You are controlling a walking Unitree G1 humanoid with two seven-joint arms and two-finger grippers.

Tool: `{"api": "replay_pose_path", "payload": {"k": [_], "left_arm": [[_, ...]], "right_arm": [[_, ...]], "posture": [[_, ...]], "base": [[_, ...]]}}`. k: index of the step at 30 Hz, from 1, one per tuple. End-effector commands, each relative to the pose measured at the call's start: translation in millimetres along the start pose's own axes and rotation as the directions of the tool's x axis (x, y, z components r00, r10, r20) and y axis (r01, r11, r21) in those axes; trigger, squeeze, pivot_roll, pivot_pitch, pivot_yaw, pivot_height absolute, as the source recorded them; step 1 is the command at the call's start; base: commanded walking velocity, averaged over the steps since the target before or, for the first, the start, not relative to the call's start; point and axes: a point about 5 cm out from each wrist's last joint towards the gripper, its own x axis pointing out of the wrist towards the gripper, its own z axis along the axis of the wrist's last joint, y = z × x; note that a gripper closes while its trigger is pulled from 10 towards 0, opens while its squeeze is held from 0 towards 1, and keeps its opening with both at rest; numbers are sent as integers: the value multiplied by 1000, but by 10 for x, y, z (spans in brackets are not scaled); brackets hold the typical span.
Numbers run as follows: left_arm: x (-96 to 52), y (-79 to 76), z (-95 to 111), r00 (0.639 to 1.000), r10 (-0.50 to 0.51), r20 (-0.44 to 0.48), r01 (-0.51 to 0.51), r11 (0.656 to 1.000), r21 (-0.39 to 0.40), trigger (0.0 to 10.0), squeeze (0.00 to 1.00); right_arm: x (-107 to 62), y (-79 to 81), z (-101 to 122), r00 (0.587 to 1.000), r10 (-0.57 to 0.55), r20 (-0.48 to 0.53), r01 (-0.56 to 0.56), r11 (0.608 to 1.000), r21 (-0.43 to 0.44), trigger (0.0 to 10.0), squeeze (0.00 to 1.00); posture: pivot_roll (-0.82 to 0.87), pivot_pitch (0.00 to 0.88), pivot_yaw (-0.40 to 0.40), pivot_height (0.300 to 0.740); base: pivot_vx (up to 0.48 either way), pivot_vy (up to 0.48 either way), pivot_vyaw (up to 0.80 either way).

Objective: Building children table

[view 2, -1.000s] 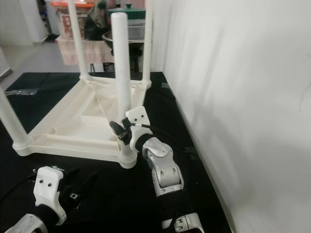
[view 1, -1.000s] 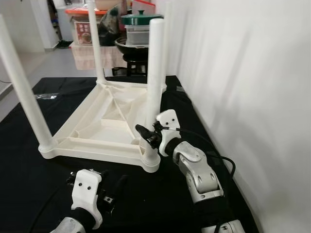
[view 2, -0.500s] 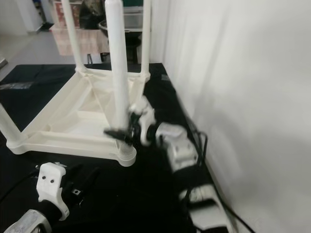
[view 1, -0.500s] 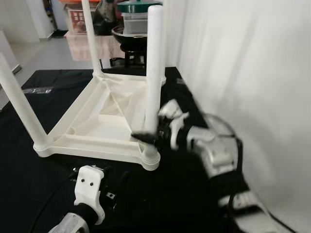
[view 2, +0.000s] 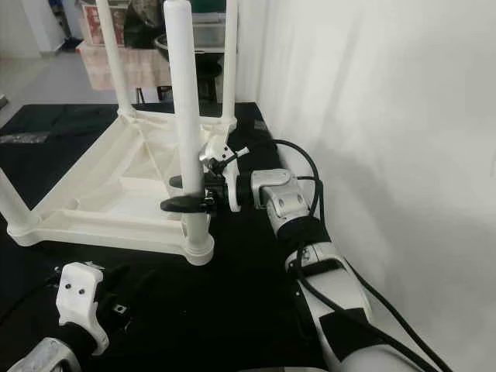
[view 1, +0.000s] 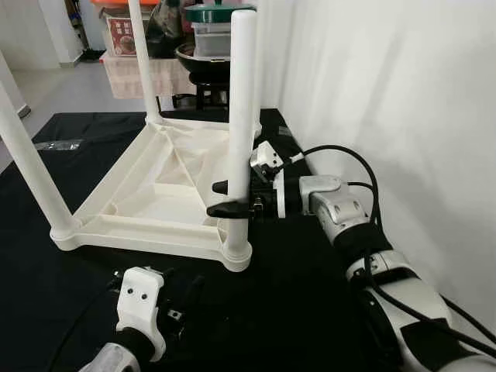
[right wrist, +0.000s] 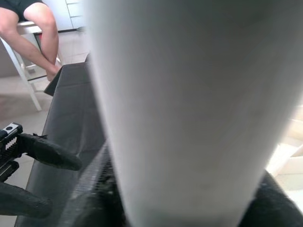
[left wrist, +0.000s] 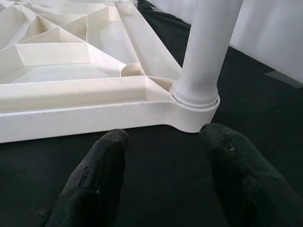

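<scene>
The white plastic children's table [view 1: 167,182] lies upside down on the black-covered surface [view 1: 294,294], its four legs pointing up, close to a white wall [view 1: 403,93] on the robot's right. The right arm [view 1: 364,248] reaches in from the right side, bent at the elbow so the forearm runs nearly level toward the nearest corner of the table, with a black cable looping over it. At its end the right hand [view 1: 232,198] is turned sideways and its two long black fingers [view 2: 183,204] sit one on each side of the near right leg [view 1: 242,108], low on the post just above the socket; they are pinching the leg, and the right wrist view has the pale post pressed right between the dark pads. The leg stands upright in its corner socket. The left arm is low in front of the robot, its white wrist block just above the black cloth, and the left hand [left wrist: 163,175] points toward that same corner with its fingers [left wrist: 97,179] spread apart, holding nothing, a little short of the table's rim. Beyond the table, stacked pots and boxes [view 1: 209,31] stand at the back of the room, and in the right wrist view a person's bare legs [right wrist: 38,33] show beside a white stool.
</scene>
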Motion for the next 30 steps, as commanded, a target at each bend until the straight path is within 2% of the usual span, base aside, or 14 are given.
{"api": "replay_pose_path", "payload": {"k": [1, 3, 5, 9, 10, 11, 12, 13, 14, 16, 24, 25, 29, 30], "left_arm": [[-11, -3, 9, 1000, 4, -4, -4, 1000, 3, 10000, 0], [-11, -7, 8, 1000, 3, -5, -3, 1000, 2, 10000, 0], [-11, -16, 6, 1000, 1, -5, -1, 1000, -2, 10000, 0], [-11, -17, 6, 1000, 0, -5, 0, 1000, -3, 10000, 0], [-21, -13, 2, 1000, 1, -6, -1, 1000, -4, 10000, 0], [-21, -13, 2, 1000, 1, -6, -1, 1000, -4, 10000, 0], [-40, 14, -8, 1000, 1, -14, -1, 1000, -2, 10000, 0], [-40, 14, -8, 1000, 1, -14, -1, 1000, -2, 10000, 0], [-43, 21, -10, 1000, 0, -18, 0, 1000, -1, 10000, 0], [-26, 7, -17, 1000, -8, -22, 8, 1000, 1, 10000, 0], [-12, 32, 5, 1000, 9, -5, -9, 1000, 3, 10000, 0], [-11, 41, 7, 1000, 12, -4, -12, 1000, 6, 10000, 0], [-2, 39, 3, 1000, 10, -5, -10, 1000, 10, 10000, 0], [2, 37, 0, 1000, 9, -5, -9, 1000, 10, 10000, 0]], "right_arm": [[3, -12, 12, 1000, 0, 19, 0, 1000, 1, 0, 0], [-37, -28, -11, 999, -25, 27, 25, 1000, 1, 0, 0], [-198, -102, -67, 982, -182, 56, 181, 983, 25, 0, 0], [-256, -127, -89, 967, -247, 60, 245, 969, 39, 0, 0], [-294, -165, -118, 902, -422, 91, 416, 906, 78, 0, 0], [-294, -165, -118, 902, -422, 91, 416, 906, 78, 0, 0], [-109, 177, -535, 657, -746, -107, 751, 636, 176, 0, 0], [-109, 177, -535, 657, -746, -107, 751, 636, 176, 0, 0], [-74, 358, -639, 580, -796, -171, 811, 545, 213, 0, 0], [107, 514, -639, 654, -733, -186, 756, 635, 159, 0, 0], [297, 313, -488, 697, -700, -157, 717, 683, 137, 0, 0], [307, 329, -467, 682, -714, -160, 732, 666, 146, 10000, 0], [288, 380, -389, 655, -739, -158, 756, 638, 148, 10000, 0], [252, 352, -362, 655, -743, -137, 755, 638, 151, 10000, 1000]], "posture": [[86, 0, -75, 740], [81, 0, -72, 740], [69, 0, -72, 740], [69, 0, -72, 740], [60, 0, -79, 740], [60, 0, -79, 740], [56, 0, -48, 740], [56, 0, -48, 740], [56, 0, -48, 740], [54, 0, -49, 740], [78, 0, -69, 740], [78, 0, -67, 740], [76, 0, -66, 740], [70, 0, -64, 740]], "base": [[0, 0, 0], [0, 0, 0], [0, 0, 0], [0, 0, 0], [0, 0, 0], [0, 0, 0], [0, 0, 0], [0, 0, 0], [0, 0, 0], [0, 0, 0], [0, 0, 0], [0, 0, 0], [0, 0, 0], [0, 0, 0]]}}
